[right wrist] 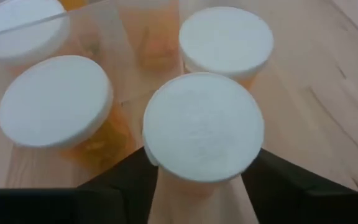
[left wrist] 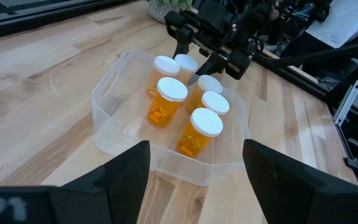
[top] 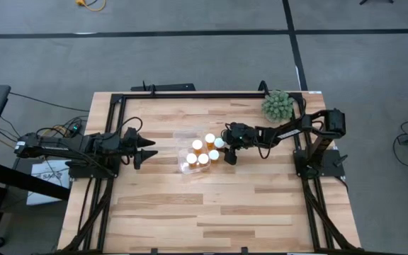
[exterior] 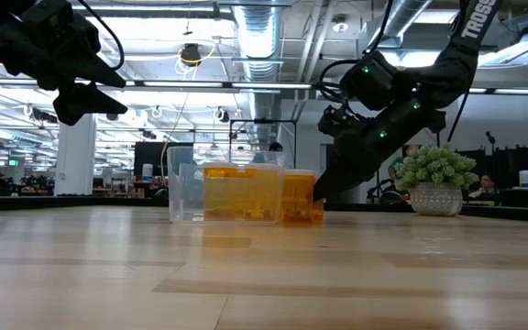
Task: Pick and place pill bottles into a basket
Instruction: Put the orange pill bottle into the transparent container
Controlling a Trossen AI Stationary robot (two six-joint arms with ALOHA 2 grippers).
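Six orange pill bottles with white caps (top: 203,159) stand close together at the table's middle, in and beside the clear basket (top: 183,151), which also shows in the left wrist view (left wrist: 107,106). My right gripper (top: 222,144) reaches in from the right and is shut on the bottle nearest it (right wrist: 202,124), at the basket's right wall; whether that bottle is inside the wall I cannot tell. My left gripper (top: 151,151) is open and empty, left of the basket, above the table. My right gripper pinches the orange body just below the white cap (right wrist: 197,193), one finger (right wrist: 126,180) on each side. The fingers come from the table's right, slanting down. The bottle (exterior: 302,197) stands upright with its base on the table.
A green spiky potted plant (top: 278,105) stands at the far right corner, behind my right arm. A black frame (top: 190,94) runs along the table's far and side edges. Bare wood (top: 211,205) lies toward the near edge.
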